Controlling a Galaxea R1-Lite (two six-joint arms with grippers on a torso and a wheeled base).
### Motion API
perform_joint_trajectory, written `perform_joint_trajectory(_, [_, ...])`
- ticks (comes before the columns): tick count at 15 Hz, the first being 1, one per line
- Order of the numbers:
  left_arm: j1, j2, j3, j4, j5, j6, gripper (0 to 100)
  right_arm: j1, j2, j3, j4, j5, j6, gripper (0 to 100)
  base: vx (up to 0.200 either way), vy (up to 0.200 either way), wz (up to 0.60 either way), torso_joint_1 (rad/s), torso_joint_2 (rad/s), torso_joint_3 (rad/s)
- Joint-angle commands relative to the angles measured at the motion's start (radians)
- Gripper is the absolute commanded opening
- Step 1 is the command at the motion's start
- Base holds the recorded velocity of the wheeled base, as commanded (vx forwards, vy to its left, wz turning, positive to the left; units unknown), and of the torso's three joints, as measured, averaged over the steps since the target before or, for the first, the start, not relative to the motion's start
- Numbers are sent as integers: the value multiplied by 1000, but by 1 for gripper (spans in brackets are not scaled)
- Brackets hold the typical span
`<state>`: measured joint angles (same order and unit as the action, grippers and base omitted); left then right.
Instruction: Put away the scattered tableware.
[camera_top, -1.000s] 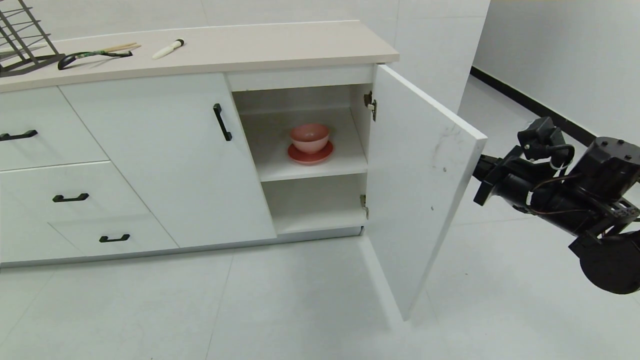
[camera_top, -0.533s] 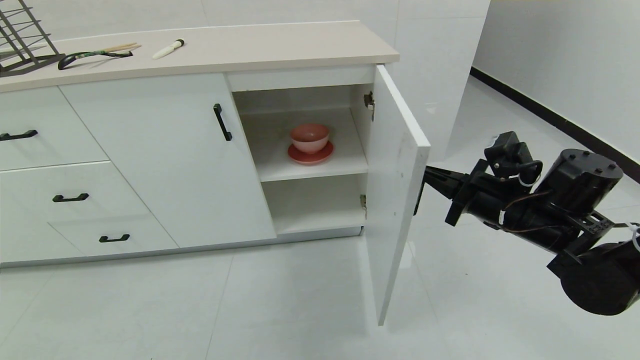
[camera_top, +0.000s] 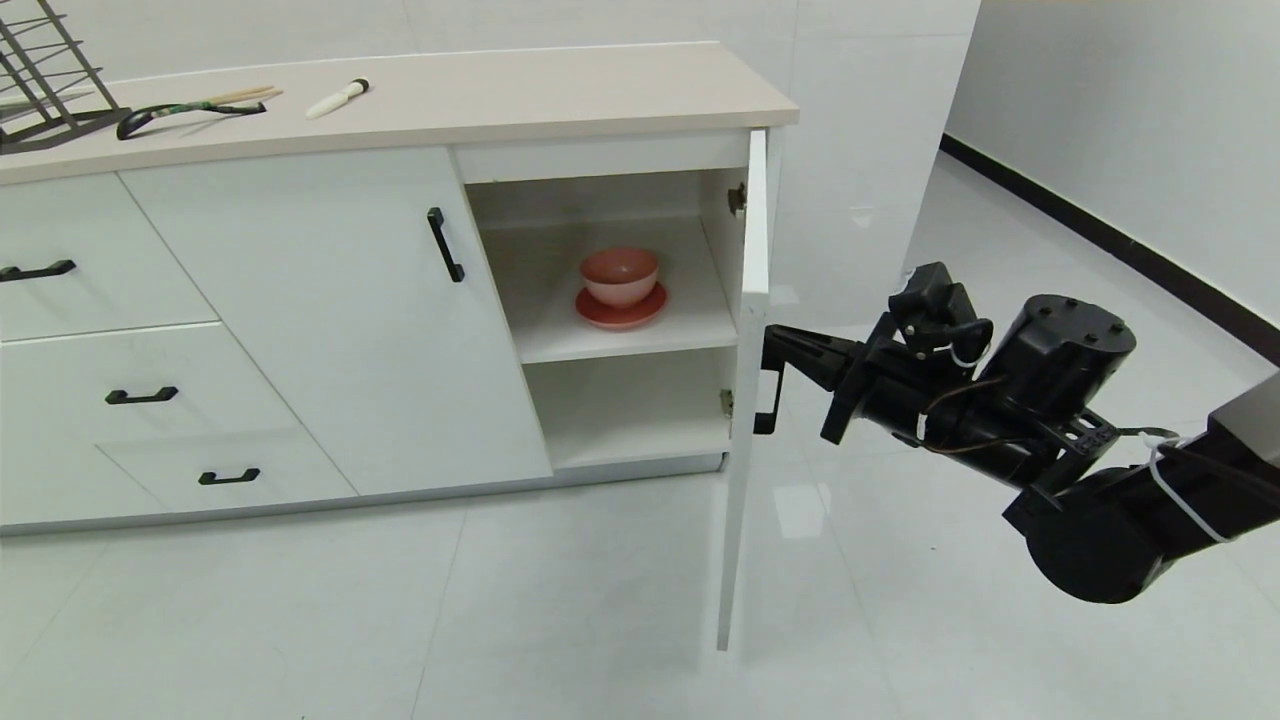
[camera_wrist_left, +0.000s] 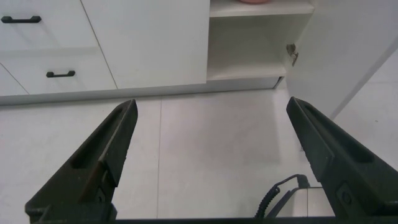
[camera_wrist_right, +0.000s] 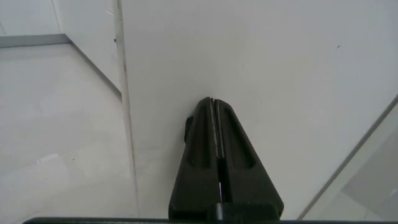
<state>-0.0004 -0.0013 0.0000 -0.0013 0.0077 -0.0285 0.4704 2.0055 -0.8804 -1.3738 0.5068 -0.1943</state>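
The door (camera_top: 745, 400) stands edge-on, out from the cabinet, blocking its right side; the front is open. The right pincer (camera_top: 770, 345) touches the door's outer face. A bowl (camera_top: 619, 275) sits mid-shelf (camera_top: 545, 345), with room toward both side edges.

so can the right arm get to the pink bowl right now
Probably not. The right gripper is shut against the outer face of the cabinet door, which stands between it and the pink bowl on the upper shelf. It would need to come round the door's edge.
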Motion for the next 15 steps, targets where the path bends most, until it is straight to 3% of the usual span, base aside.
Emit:
perform_joint_trajectory(1, [0,1,0,0,0,-1,100,14,18,-22,4,-1,-1,0,0,0,0,0,0,0])
perform_joint_trajectory(7, [-1,1,0,0,0,1,100,91,62,-132,1,-2,33,0,0,0,0,0,0,0])
perform_joint_trajectory(12, [0,1,0,0,0,1,100,93,110,-203,1,-2,42,0,0,0,0,0,0,0])
perform_joint_trajectory(15, [0,1,0,0,0,1,100,100,180,-331,1,-2,45,0,0,0,0,0,0,0])
